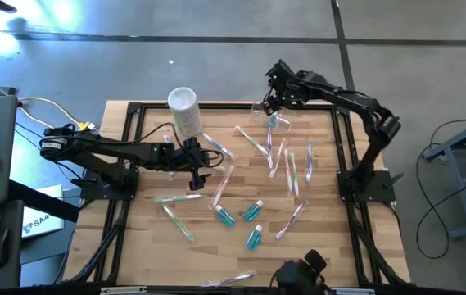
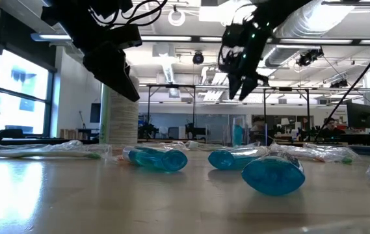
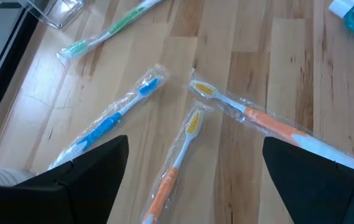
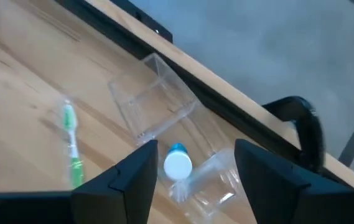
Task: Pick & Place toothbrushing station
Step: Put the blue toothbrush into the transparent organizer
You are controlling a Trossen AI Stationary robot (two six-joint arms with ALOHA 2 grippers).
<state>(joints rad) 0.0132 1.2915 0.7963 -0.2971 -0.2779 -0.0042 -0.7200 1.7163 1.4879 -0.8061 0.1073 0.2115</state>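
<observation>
We see the clear box point(image 1: 275, 121) near the upper edge of the wooden table point(image 1: 142, 246), right of centre in the high view, just inside the dark frame rail. In the right wrist view the same box point(image 4: 155, 99) lies tilted on the boards beside the rail, and a small blue bottle with a white cap point(image 4: 178, 164) stands inside it, between the two dark fingers.

The right gripper point(image 1: 272, 100) hangs above the box at upper centre-right of the high view. Its jaws stand apart with nothing between them; the box is released and rests on the table.

The left gripper point(image 1: 197, 168) sits left of centre in the high view, next to a whitish cylinder point(image 1: 185, 111). Its jaws are spread wide and empty, above wrapped toothbrushes point(image 3: 117, 112).

More wrapped toothbrushes and blue bottles point(image 1: 253, 238) are scattered over the middle and lower part of the table.
</observation>
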